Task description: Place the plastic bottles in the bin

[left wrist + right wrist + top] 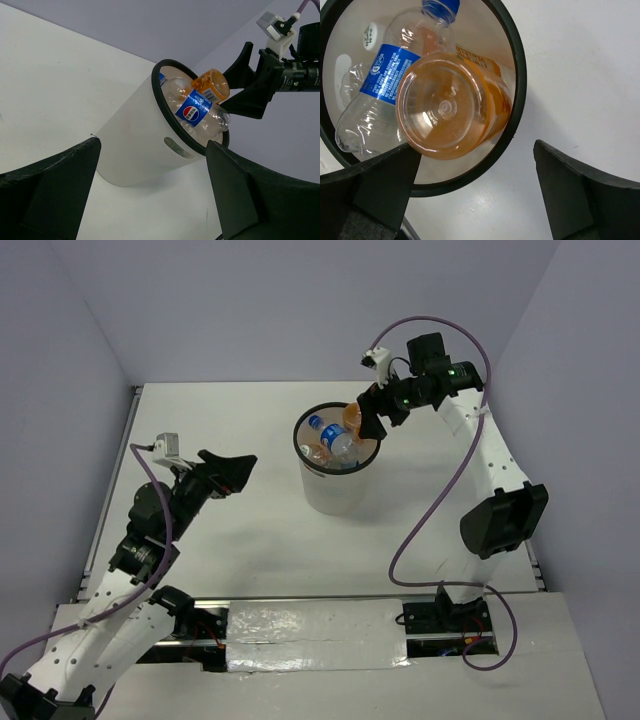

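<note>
The bin (335, 490), a white bucket with a black rim, stands mid-table. Inside lie plastic bottles: a clear one with a blue label (330, 435) (197, 111) (385, 80) and, on top, a small orange one (352, 416) (212, 86) (450, 112) leaning against the right rim. My right gripper (375, 410) (475, 190) hovers over that rim, open, its jaws spread wide just behind the orange bottle's base and holding nothing. My left gripper (235, 472) (152, 195) is open and empty, left of the bin and pointed at it.
The bin's side shows a slot handle (176, 146) facing my left gripper. White walls close off the table (230, 540) on the left, back and right. The arm bases sit along the near edge.
</note>
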